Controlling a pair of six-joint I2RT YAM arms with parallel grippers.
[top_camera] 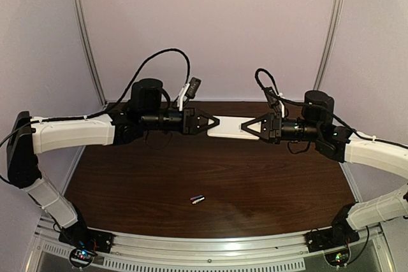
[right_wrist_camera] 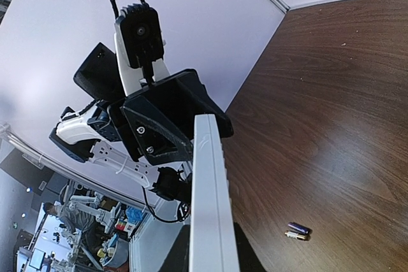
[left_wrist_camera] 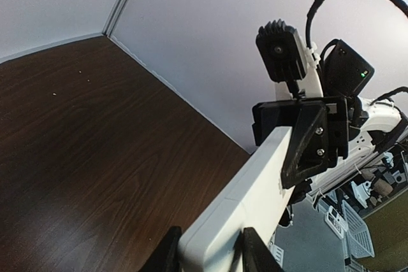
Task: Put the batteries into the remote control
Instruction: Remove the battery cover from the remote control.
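nearest the arm bases, 2 batteries [top_camera: 198,199] lie side by side on the table [top_camera: 268,183], not yet loaded. farther back, the remote control [top_camera: 226,125] is held level above the table. the right gripper [top_camera: 245,127] is clamped on 1 end. the left gripper [top_camera: 210,123] straddles the other end; firm grip cannot be confirmed. judgement: early stage; compartment access and both insertions remain.
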